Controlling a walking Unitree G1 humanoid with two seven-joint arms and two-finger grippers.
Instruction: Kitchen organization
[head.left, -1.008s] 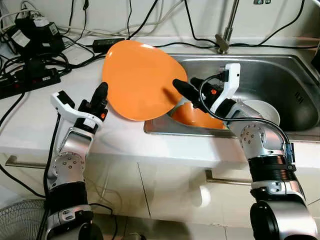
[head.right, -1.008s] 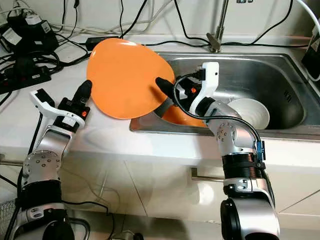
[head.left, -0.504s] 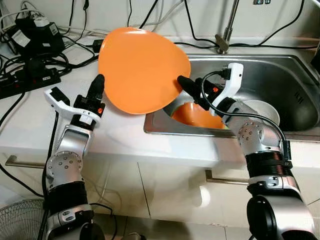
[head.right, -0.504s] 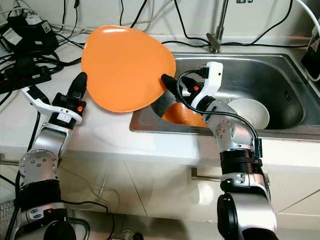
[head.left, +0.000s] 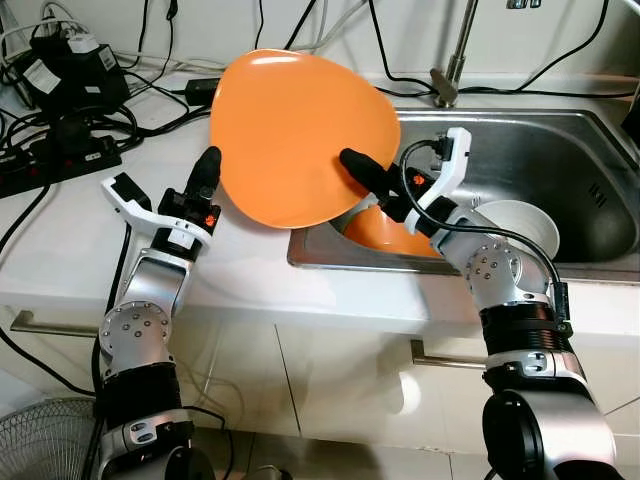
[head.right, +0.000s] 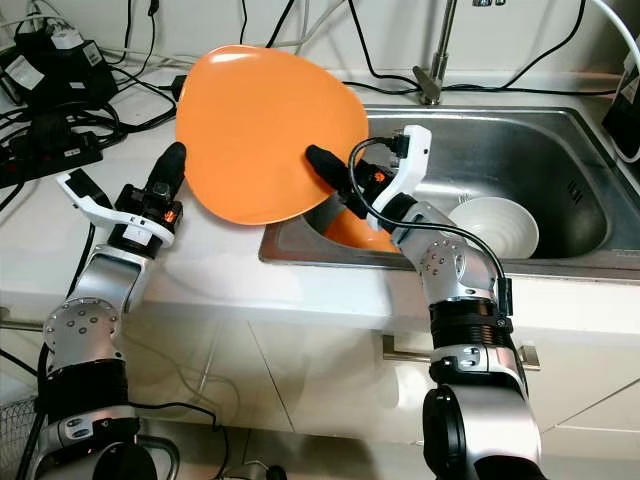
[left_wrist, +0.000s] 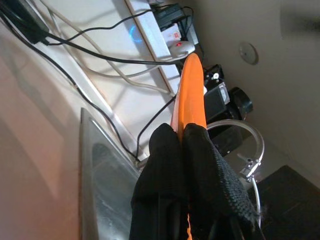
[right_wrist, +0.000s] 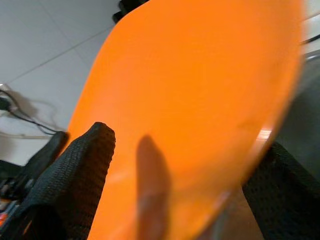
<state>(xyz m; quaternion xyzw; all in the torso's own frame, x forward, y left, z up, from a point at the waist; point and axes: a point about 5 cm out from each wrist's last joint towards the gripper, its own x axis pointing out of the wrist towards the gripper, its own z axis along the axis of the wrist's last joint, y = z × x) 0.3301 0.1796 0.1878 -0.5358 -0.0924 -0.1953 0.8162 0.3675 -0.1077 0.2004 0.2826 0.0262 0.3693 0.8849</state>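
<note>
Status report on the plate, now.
Left gripper shut on orange plate rim, plate held tilted above counter edge. Right gripper jaws open, straddling plate's opposite edge. Orange bowl and white bowl below in sink.

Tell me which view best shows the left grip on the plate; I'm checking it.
Left wrist view: both fingers pinch the plate edge-on. Head views show the left gripper at its rim.

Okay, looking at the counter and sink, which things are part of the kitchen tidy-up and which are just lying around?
Job:
orange plate, pinched by left end effector, braced by right end effector
orange bowl in sink
white bowl

Lying about:
power strips and cables
faucet
</note>
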